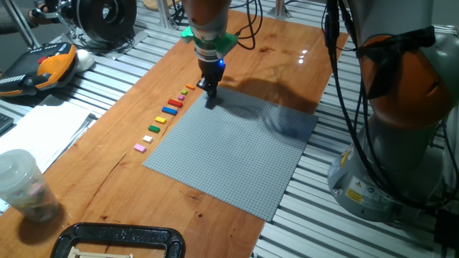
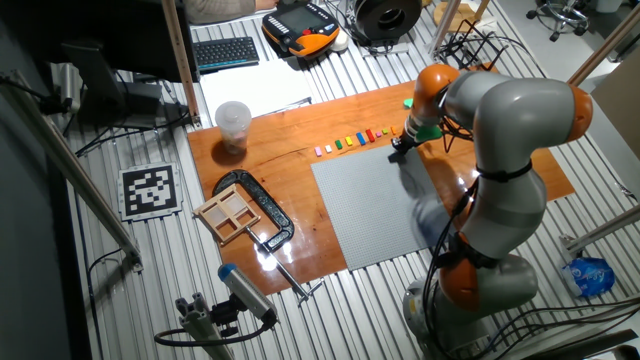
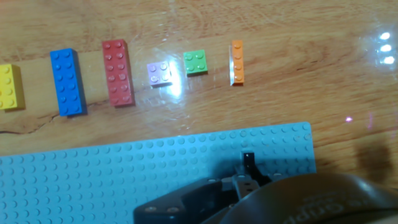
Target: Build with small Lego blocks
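Observation:
Small Lego blocks lie in a row on the wooden table beside the grey baseplate (image 1: 229,154). In the hand view I see a yellow block (image 3: 7,87), a blue block (image 3: 66,82), a red block (image 3: 118,73), a lilac block (image 3: 160,73), a green block (image 3: 195,62) and an orange block (image 3: 237,62). The row ends with a pink block (image 1: 140,147) nearest the front. My gripper (image 1: 211,94) points down at the baseplate's far corner, next to the orange end of the row. Its fingers look closed together. I cannot tell whether anything is between them. No dark brown block shows.
A clear plastic cup (image 1: 21,183) stands at the table's left front. A black clamp with a wooden tray (image 2: 245,210) sits at the front edge. A pendant controller (image 1: 43,68) and papers lie off the table's left side. The robot's base (image 1: 401,107) stands on the right.

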You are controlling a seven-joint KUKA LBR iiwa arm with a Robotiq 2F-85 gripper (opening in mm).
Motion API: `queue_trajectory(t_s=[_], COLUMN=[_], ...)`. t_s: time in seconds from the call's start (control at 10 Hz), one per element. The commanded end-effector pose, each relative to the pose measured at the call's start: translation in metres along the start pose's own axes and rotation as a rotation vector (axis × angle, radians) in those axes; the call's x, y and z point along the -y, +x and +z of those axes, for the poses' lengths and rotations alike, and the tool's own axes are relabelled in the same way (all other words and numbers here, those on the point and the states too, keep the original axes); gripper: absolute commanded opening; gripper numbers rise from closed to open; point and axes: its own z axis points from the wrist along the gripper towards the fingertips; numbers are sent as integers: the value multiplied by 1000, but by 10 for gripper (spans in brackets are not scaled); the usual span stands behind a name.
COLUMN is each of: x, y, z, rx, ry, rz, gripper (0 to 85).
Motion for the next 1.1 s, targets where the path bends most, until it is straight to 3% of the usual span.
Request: queue_trajectory(t_s=[0.0,0.1,0.2,1.0], x=[-2,-2,-3,-3], y=[1,1,1,3], z=[0,-1,-2,-15], rx=[1,5,5,-12], ry=[-1,-1,0,6], rz=[9,16,22,41], gripper=[170,170,340,340])
